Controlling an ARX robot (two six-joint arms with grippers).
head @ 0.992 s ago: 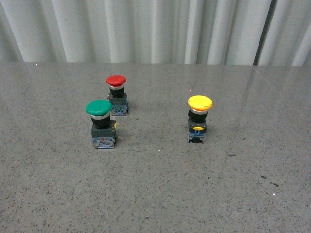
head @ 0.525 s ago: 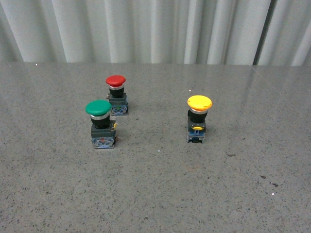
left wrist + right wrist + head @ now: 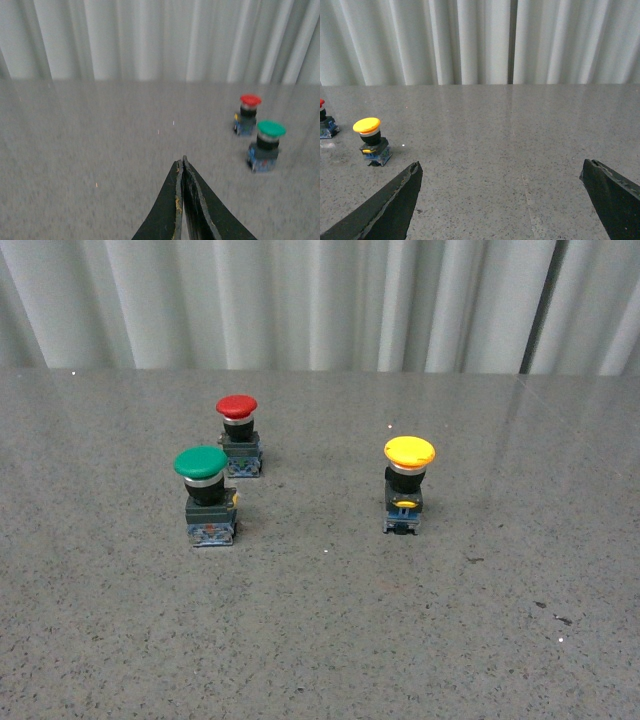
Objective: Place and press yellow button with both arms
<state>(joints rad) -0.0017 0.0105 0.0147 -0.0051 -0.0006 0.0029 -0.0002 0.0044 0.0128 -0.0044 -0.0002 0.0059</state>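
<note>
The yellow button [image 3: 409,480] stands upright on the grey table, right of centre in the front view; neither arm shows there. The right wrist view has the yellow button [image 3: 370,141] well off to one side of my right gripper [image 3: 501,169], whose fingers stand wide open over bare table. My left gripper [image 3: 182,161] is shut with its fingertips pressed together and nothing between them, hovering over the table away from all buttons. The yellow button is out of the left wrist view.
A green-capped switch [image 3: 207,494] and a smaller red-capped switch [image 3: 239,434] stand left of centre, also visible as the green switch [image 3: 266,145] and the red switch [image 3: 247,114] in the left wrist view. A pleated white curtain [image 3: 320,300] backs the table.
The whole scene has shifted by a few pixels in the front view; the buttons keep their places relative to each other.
</note>
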